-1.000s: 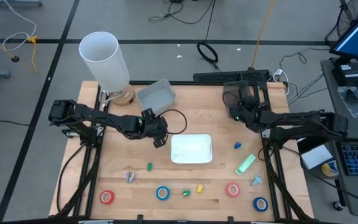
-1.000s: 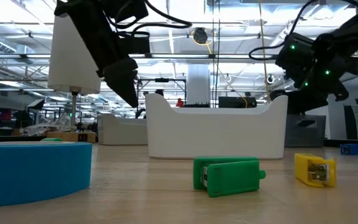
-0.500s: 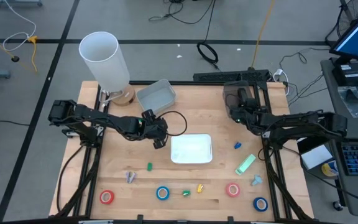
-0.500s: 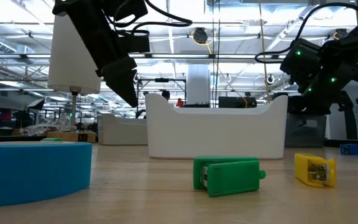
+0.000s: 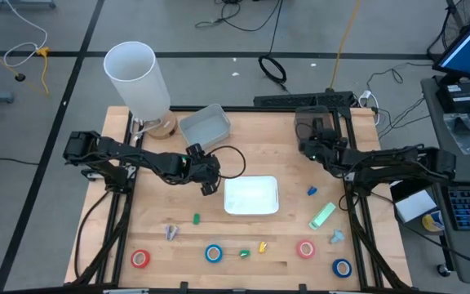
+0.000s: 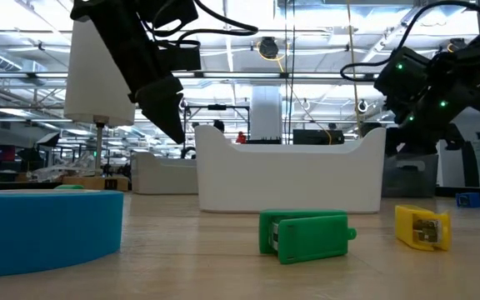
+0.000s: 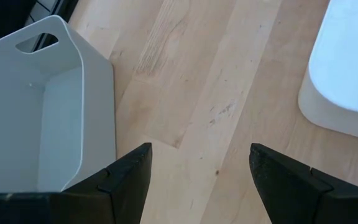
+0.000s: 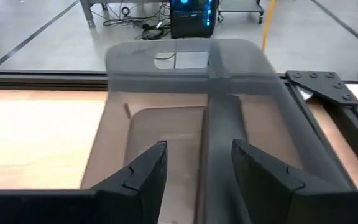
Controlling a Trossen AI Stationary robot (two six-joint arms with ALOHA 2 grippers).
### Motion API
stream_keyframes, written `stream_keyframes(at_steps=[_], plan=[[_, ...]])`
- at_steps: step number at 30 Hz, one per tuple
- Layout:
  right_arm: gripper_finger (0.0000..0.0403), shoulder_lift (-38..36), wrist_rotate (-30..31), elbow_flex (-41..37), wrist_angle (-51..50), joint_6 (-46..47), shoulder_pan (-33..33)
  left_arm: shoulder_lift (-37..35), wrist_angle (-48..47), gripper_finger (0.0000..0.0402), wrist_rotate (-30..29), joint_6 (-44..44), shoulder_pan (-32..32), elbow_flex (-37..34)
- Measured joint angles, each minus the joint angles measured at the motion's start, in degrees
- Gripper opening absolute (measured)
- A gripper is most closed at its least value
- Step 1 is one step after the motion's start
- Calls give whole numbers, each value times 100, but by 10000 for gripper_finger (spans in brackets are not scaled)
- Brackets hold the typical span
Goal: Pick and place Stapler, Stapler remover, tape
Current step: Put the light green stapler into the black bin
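Note:
Two red tape rolls (image 5: 140, 259) (image 5: 305, 248) and two blue ones (image 5: 213, 253) (image 5: 343, 267) lie flat near the front edge. A light green stapler (image 5: 322, 215) lies right of the white tray (image 5: 251, 211). Small staple removers lie around: green (image 5: 196, 219), grey (image 5: 170, 232), yellow (image 5: 262, 246), blue (image 5: 312, 191). My left gripper (image 5: 211, 184) (image 7: 201, 155) hangs open over bare wood between the grey bin (image 7: 36, 124) and the tray. My right gripper (image 5: 307, 132) (image 8: 197, 149) is open above a smoky see-through bin (image 8: 185, 81) at the far right.
A white cylinder (image 5: 137, 77) stands at the far left corner. The grey bin (image 5: 205, 125) sits at the far middle. In the low view a blue roll (image 6: 40, 229), a green remover (image 6: 302, 235) and a yellow one (image 6: 423, 227) lie in front of the tray (image 6: 290, 179).
My right gripper has rolled a little at the wrist while staying over the smoky bin. The left arm and the things on the table have kept still.

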Motion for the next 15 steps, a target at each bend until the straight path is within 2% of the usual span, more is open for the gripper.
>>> stream_keyframes(at_steps=[8, 15], plan=[[167, -149, -40, -7, 262, -403, 2, 0, -22, 269, 0, 0, 0, 0], [150, -948, -7, -9, 272, -929, 155, 2, -46, 269, 0, 9, -39, 0]])
